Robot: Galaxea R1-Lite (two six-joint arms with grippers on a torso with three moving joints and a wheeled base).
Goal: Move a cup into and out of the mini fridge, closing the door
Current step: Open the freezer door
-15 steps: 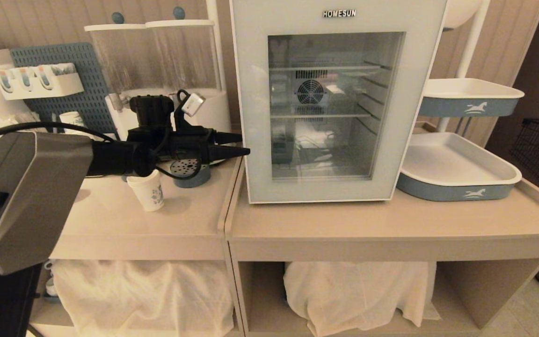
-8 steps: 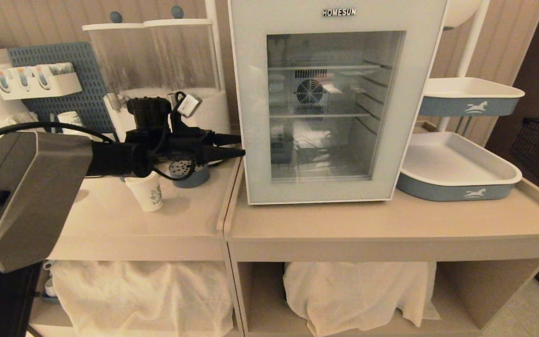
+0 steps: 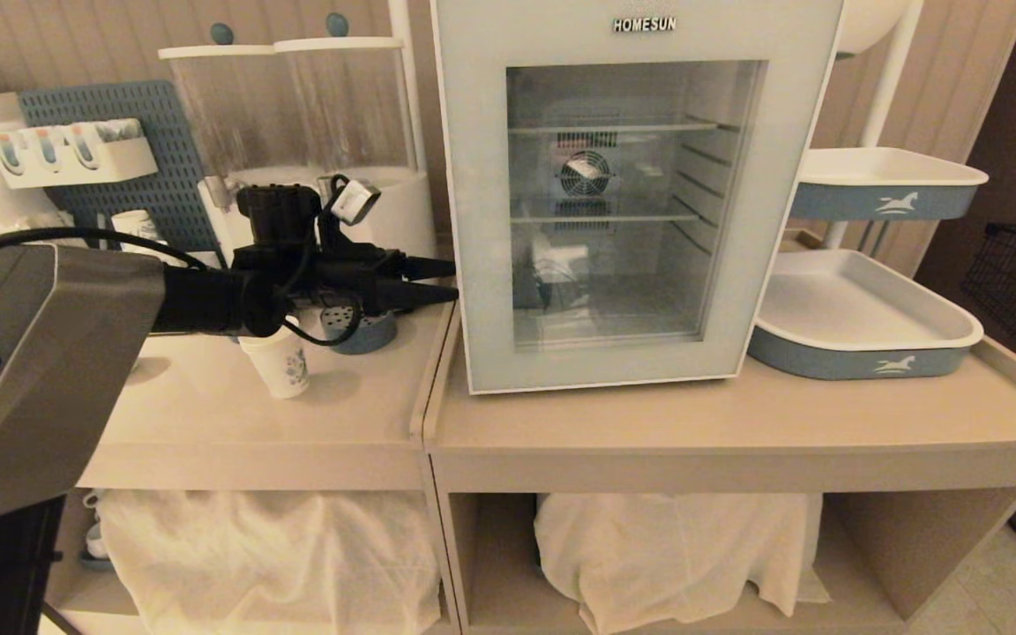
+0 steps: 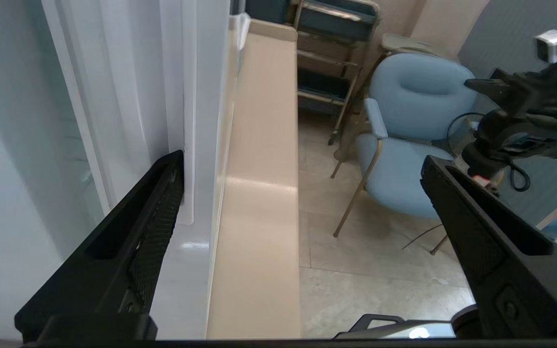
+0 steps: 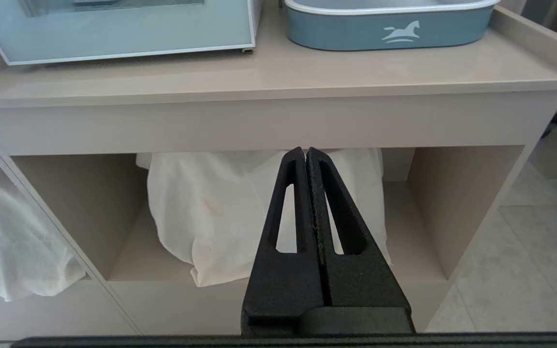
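The mini fridge (image 3: 640, 304) stands on the beige counter (image 3: 649, 423), and its glass door (image 3: 481, 220) has its left edge swung out a little. My left gripper (image 3: 454, 280) reaches in level from the left, open, with its tips at that edge. In the left wrist view the left gripper (image 4: 302, 159) has one finger (image 4: 157, 212) lying in the door's long recessed handle (image 4: 189, 145), and nothing is held. The cup (image 3: 281, 366), white paper with blue print, stands on the left counter below my left arm, which hides its rim. My right gripper (image 5: 306, 150) hangs shut and empty, low in front of the cabinet.
Two blue-grey trays (image 3: 861, 339) (image 3: 887, 198) sit right of the fridge. At the back left are clear dispensers (image 3: 296, 106), a pegboard (image 3: 120, 185), another paper cup (image 3: 133, 225) and a round blue perforated dish (image 3: 367, 331). White cloths (image 3: 667, 556) fill the shelves below. A blue chair (image 4: 414, 145) stands off the counter's far end.
The door's handle edge has swung slightly outward from the fridge. My left gripper has drawn back a little to the left, still open. The right arm has not moved.
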